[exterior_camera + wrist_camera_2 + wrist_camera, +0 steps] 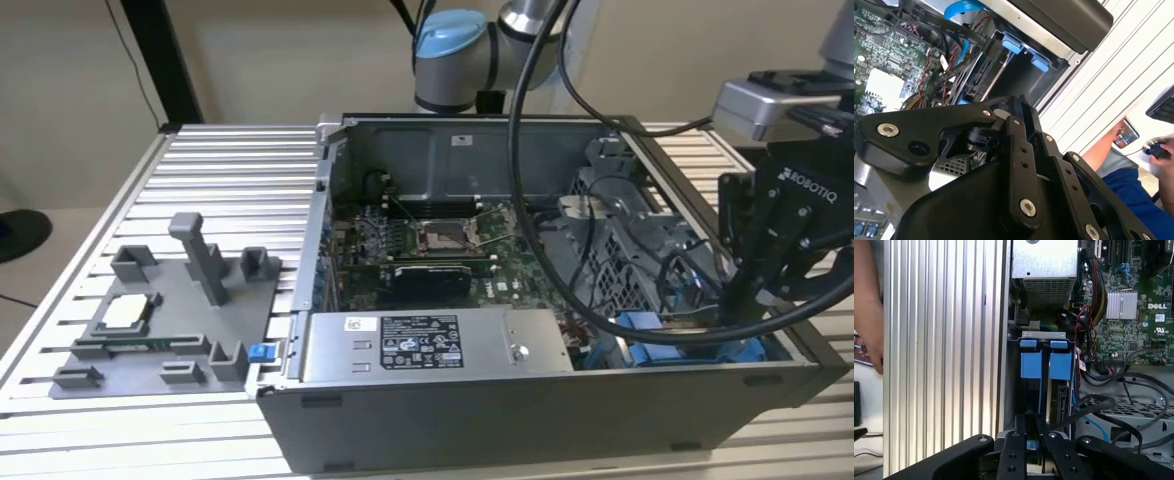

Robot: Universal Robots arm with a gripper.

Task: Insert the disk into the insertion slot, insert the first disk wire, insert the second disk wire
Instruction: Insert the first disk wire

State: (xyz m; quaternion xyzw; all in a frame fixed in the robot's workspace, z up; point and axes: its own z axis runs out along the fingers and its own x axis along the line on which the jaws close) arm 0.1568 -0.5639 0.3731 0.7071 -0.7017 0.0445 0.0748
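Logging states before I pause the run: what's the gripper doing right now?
Gripper: closed; it is down at the insertion slot.

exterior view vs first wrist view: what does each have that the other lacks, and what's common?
Exterior view adds the grey fixture block at the exterior view's left and the arm's blue-capped joint. First wrist view adds a person's arm past the table's edge. Both: gripper at the insertion slot, motherboard, ribbed table.
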